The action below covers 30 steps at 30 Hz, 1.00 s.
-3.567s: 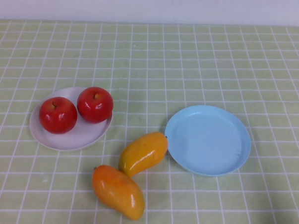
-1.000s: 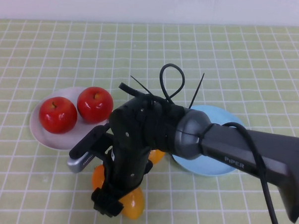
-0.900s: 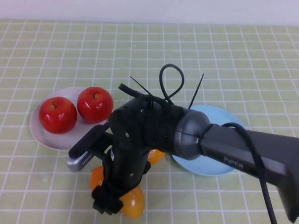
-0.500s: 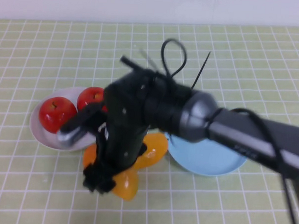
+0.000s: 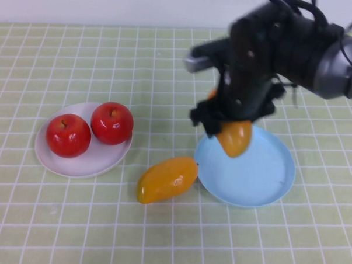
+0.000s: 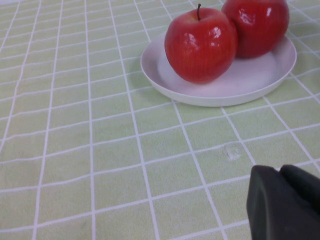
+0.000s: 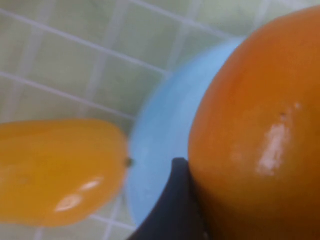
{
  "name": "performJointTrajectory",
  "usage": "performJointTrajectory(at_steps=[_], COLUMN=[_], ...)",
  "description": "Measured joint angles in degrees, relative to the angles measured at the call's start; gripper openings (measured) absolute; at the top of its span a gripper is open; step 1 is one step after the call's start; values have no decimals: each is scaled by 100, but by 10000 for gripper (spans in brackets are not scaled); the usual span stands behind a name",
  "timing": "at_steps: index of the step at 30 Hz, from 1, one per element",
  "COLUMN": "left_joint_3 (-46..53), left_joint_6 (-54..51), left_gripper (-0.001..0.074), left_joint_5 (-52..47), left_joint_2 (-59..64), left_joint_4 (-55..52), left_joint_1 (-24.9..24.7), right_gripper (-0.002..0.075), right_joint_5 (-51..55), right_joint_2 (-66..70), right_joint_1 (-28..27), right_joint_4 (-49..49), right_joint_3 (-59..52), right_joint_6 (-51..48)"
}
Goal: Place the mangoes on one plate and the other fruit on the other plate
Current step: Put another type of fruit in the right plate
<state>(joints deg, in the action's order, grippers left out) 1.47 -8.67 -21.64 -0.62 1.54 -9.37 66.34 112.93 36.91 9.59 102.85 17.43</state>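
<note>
Lifted off the checked tablecloth (image 5: 167, 61), the deeper orange mango (image 5: 234, 137) now hangs in the air over the far-left part of the light blue plate (image 5: 261, 182) instead of lying near the front edge as before; the right arm has swung up and to the right with it. The right gripper (image 5: 226, 123) is clamped around this mango — its jaws stand fairly wide, spread by the fruit's girth, and the right wrist view shows a dark finger (image 7: 172, 210) pressed against the orange skin. The yellower mango (image 5: 167, 179) lies on the cloth, just beside the blue plate's left rim. Both red apples (image 5: 89, 129) sit side by side, touching, on the white plate (image 5: 75, 162). The left gripper (image 6: 285, 202) is closed and empty, low over the cloth near the white plate.
</note>
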Motion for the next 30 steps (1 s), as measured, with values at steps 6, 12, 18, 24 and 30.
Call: performJointTrajectory(at_steps=[6,12,18,24,30], left_joint_3=[0,0,0,0,0], left_joint_6=[0,0,0,0,0], left_gripper=[4,4,4,4,4], left_joint_5=[0,0,0,0,0], left_joint_2=[0,0,0,0,0], left_joint_4=[0,0,0,0,0], left_joint_1=[0,0,0,0,0], right_gripper=[548,548,561,572,578], right_joint_5=[-862,-1209,-1186,-1087,-1015], right_joint_2=[0,119,280,209,-24], right_joint_1=[-370,-395,-406,-406,-406], right_joint_4=[-516,-668,-763,-752,-776], right_joint_3=[-1007,-1228,-1228,-1228,-1228], right_joint_6=[8,-41,-207,-647,-808])
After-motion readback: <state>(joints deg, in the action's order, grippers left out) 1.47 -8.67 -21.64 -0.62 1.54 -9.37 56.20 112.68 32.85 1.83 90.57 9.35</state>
